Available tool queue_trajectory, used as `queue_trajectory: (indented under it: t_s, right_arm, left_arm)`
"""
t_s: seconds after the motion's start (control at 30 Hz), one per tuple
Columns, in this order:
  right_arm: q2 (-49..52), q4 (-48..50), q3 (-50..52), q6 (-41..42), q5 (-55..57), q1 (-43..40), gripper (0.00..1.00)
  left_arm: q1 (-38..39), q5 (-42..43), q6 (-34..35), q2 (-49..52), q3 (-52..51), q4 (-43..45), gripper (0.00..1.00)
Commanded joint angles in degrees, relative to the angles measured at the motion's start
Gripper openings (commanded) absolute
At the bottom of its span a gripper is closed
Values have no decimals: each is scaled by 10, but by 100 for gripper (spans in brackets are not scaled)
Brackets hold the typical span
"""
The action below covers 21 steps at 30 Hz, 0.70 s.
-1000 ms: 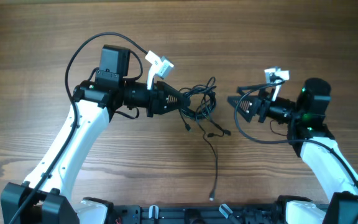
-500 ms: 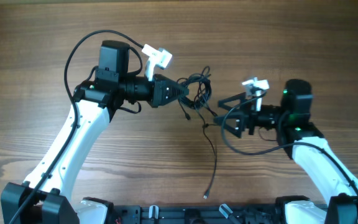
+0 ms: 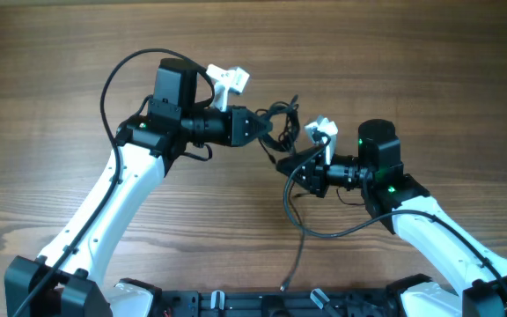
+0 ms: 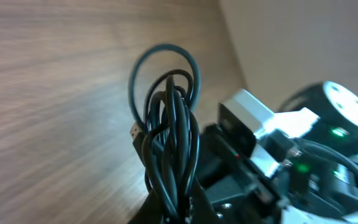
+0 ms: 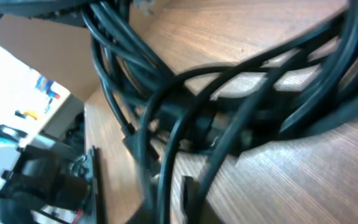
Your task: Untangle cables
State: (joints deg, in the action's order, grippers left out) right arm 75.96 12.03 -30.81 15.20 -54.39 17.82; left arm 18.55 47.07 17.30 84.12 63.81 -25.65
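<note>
**Change noted.** The right gripper (image 3: 287, 167) stood wide open and well to the right of the tangle a moment ago. It has since travelled in and is now clenched at the lower right edge of the cables (image 3: 282, 121). The left gripper (image 3: 265, 130) has stayed clamped on the upper left of the same bundle throughout and has carried it slightly up the bench (image 3: 429, 62). The bundle now sits between the two grippers. In the left wrist view its loops rise straight out of my left gripper. One loose strand (image 3: 300, 231) trails from the tangle toward the near edge, and its far end has slid a little to the left.

**Meaning.** I judge that both sides of the knot are now secured, so a pull apart can begin. Nothing is separated yet.

**Not verifiable.**
- The right wrist view is filled with blurred, close cables, so I cannot tell which strand lies between its fingers, or how many.
- The overhead view hides both contact points beneath the gripper bodies.
- Only one plug end (image 4: 133, 132) can be made out. The others are too small to distinguish.
</note>
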Motion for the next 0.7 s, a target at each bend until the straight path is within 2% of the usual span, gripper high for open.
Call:
queue_trajectory:
  t_s: [0.0, 0.13, 0.27, 0.3, 0.47, 0.67]
  right_arm:
    - [-2, -7, -6, 68, -58, -1, 5]
    - [-12, -6, -6, 108, -90, -12, 5]
    - [-16, 15, -6, 138, -92, -34, 4]
    - [-16, 40, -6, 162, -100, -45, 5]
    - [-16, 136, -6, 231, -106, -73, 5]
    - [-15, 143, -6, 255, -16, -94, 5]
  left_arm:
    - [-1, -82, -49, 1, 7, 2, 4]
    - [0, -81, -103, 1, 7, 2, 4]
    - [8, -64, -129, 1, 7, 1, 4]
    - [21, -44, -161, 1, 7, -3, 4]
    - [71, -41, -221, 1, 7, -25, 4]
    - [87, -26, -220, 1, 7, -24, 4]
